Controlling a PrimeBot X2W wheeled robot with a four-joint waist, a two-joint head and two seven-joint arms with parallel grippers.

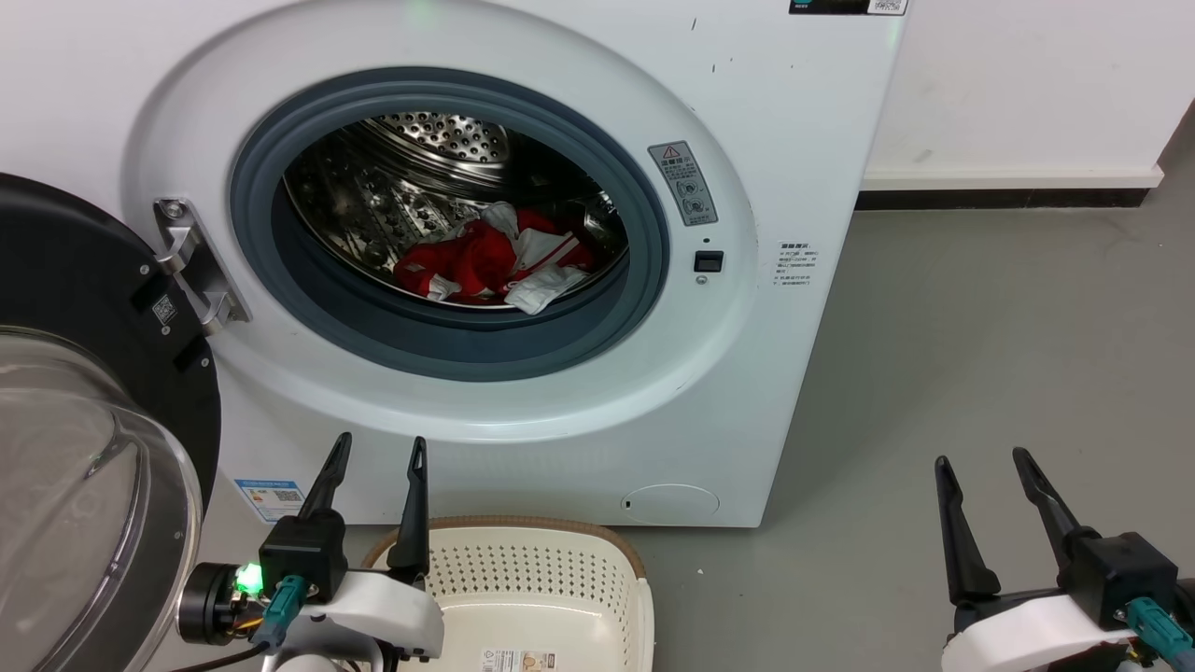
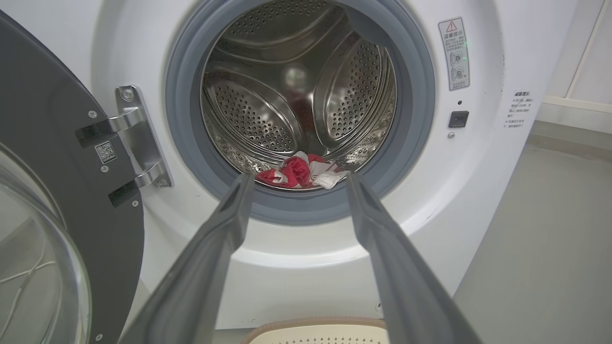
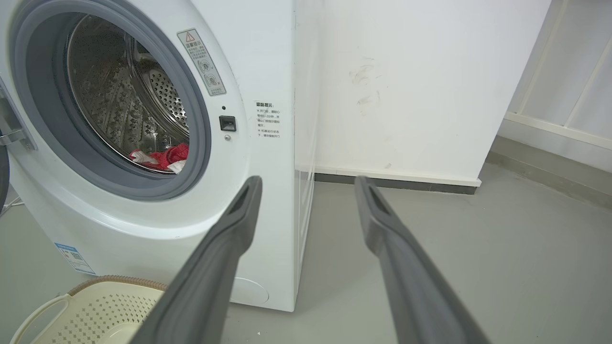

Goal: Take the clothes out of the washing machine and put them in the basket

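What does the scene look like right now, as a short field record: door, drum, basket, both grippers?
door: open, swung to the left of the washing machine
drum: clothes lie in a red and white heap at the bottom
basket: on the floor before the machine, below the porthole; no clothes in the part that shows
left gripper: open, holding nothing, over the basket's left side, outside the drum
right gripper: open, holding nothing, over the floor right of the machine

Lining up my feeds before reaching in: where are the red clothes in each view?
Head view: clothes centre, low in the drum.
Left wrist view: clothes middle, at the drum's bottom.
Right wrist view: clothes left of centre, drum's lower right.
Shared landmark: black latch slot, right of the grey door seal.
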